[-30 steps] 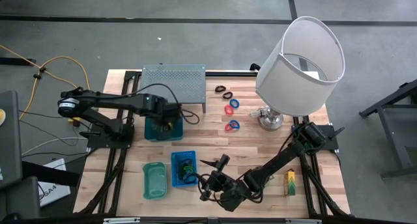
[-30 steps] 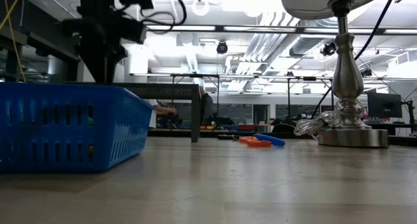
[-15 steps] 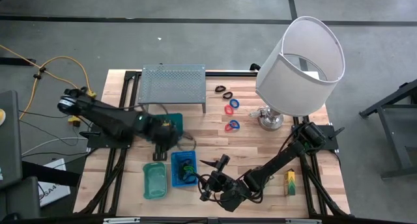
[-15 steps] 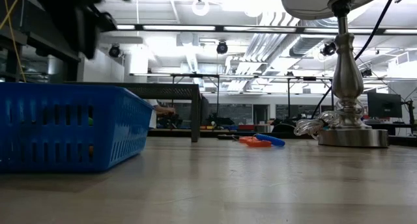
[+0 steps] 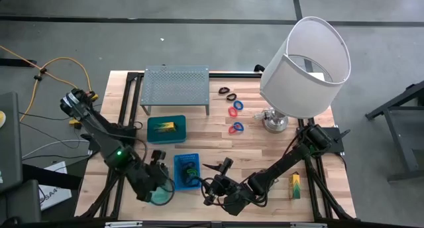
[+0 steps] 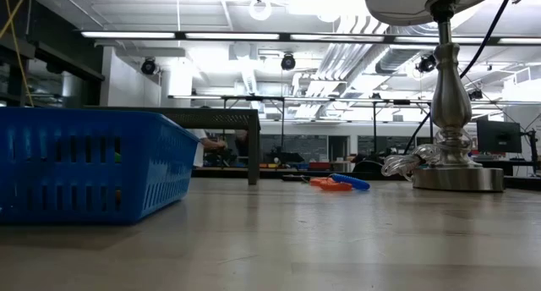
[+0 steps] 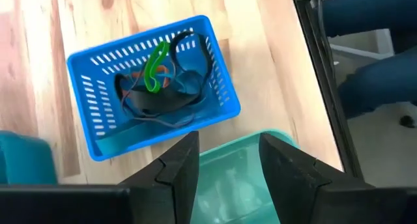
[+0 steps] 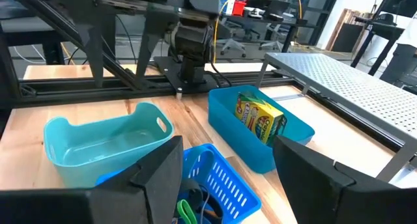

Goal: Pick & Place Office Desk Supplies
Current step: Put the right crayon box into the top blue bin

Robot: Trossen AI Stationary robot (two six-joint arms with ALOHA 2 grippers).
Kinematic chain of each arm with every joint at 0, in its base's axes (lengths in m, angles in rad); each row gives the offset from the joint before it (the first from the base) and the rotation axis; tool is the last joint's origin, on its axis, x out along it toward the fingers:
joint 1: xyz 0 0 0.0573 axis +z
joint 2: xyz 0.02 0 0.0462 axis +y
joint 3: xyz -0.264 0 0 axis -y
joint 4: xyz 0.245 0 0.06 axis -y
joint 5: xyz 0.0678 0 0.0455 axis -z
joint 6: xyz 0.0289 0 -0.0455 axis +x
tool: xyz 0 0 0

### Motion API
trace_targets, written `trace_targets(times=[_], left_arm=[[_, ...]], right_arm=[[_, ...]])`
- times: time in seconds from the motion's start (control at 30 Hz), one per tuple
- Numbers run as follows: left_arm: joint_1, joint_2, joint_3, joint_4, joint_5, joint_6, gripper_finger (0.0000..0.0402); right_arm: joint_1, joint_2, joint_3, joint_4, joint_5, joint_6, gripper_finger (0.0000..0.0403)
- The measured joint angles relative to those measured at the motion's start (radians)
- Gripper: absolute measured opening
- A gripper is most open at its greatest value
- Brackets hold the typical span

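Note:
My left gripper (image 5: 161, 180) hangs open over the pale turquoise tray (image 5: 156, 191) at the near edge, with nothing between its fingers (image 7: 177, 172). My right gripper (image 5: 207, 183) waits open beside the blue basket (image 5: 187, 171), which holds black bands and a green loop (image 7: 155, 69). A yellow-green packet (image 5: 167, 126) lies in the dark teal box (image 5: 165, 130). Red and blue rings (image 5: 236, 118) and black loops (image 5: 228, 93) lie on the table by the lamp. Another packet (image 5: 295, 185) stands near the right edge.
The grey perforated rack (image 5: 175, 85) stands at the far left of the table. The white-shaded lamp (image 5: 305, 65) leans over the far right, its base (image 5: 273, 120) on the table. Bare wood lies between the basket and the rings.
My left gripper has swung from above the dark teal box toward the table's near edge and now hangs over the turquoise tray, rolled about and still open. The packet stays in the teal box. The left arm has left the low view.

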Motion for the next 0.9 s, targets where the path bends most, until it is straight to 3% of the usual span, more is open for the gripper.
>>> trace_targets(times=[0.47, 0.77, 0.9], left_arm=[[-0.026, 0.0, 0.0, 0.013, -0.031, -0.015, 0.0152], [-0.026, 0.0, 0.0, 0.02, -0.025, -0.015, 0.0152], [-0.026, 0.0, 0.0, 0.023, -0.025, -0.015, 0.0152]], right_arm=[[0.0, 0.0, 0.0, 0.0, -0.132, -0.003, 0.0226], [0.041, -0.008, 0.0, -0.031, -0.129, -0.071, 0.0226], [0.071, -0.033, 0.0, -0.089, -0.128, -0.025, 0.0226]])
